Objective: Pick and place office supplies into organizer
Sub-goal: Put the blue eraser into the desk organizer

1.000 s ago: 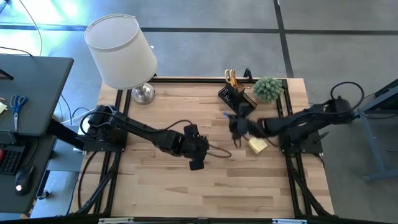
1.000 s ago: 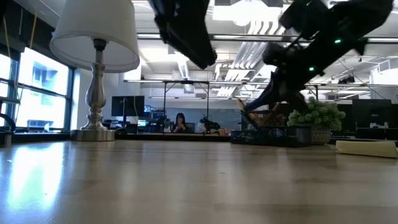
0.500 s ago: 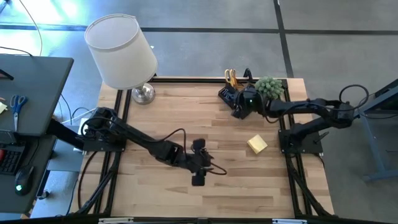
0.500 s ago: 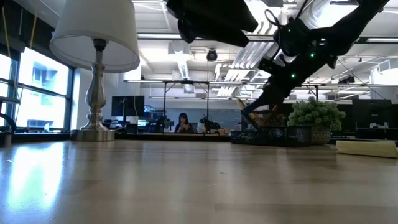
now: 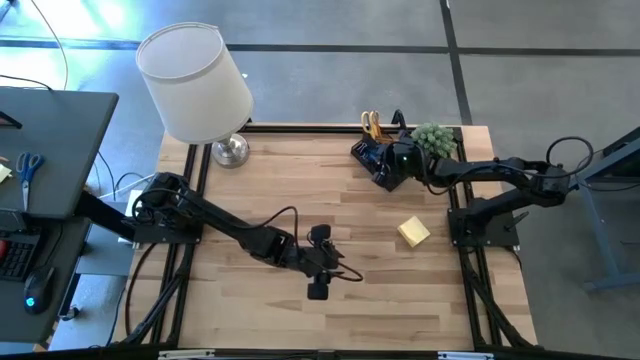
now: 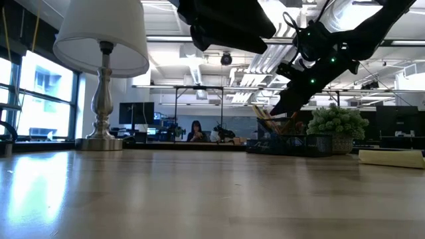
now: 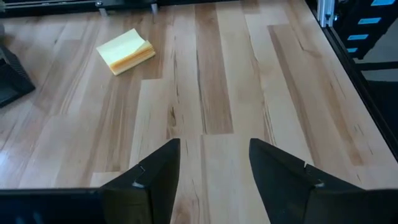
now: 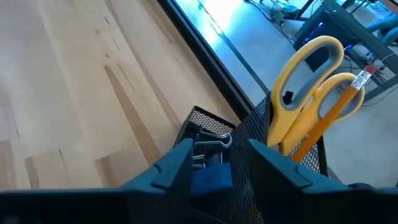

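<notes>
One item left, apparently: right hand (image 8: 214, 163), fingers apart, hangs over black mesh organizer (image 5: 377, 160) at the surface's far right, small blue eraser (image 8: 211, 177) between them over its low tray, release unclear. Yellow-handled scissors (image 8: 303, 87) and orange pencil (image 8: 336, 106) stand inside. Yellow sticky-note pad (image 5: 413, 232) lies near-right, unobstructed. Left hand (image 7: 214, 171), released and empty, hovers mid-surface. White-shaded lamp (image 5: 195, 82) far left, green plant (image 5: 432, 141) beside the organizer.

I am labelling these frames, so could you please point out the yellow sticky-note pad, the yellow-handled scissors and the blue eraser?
yellow sticky-note pad (image 7: 126, 51): left wrist view, middle of its top sheet.
yellow-handled scissors (image 8: 306, 93): right wrist view, on the handle loops.
blue eraser (image 8: 210, 180): right wrist view, its top face.
</notes>
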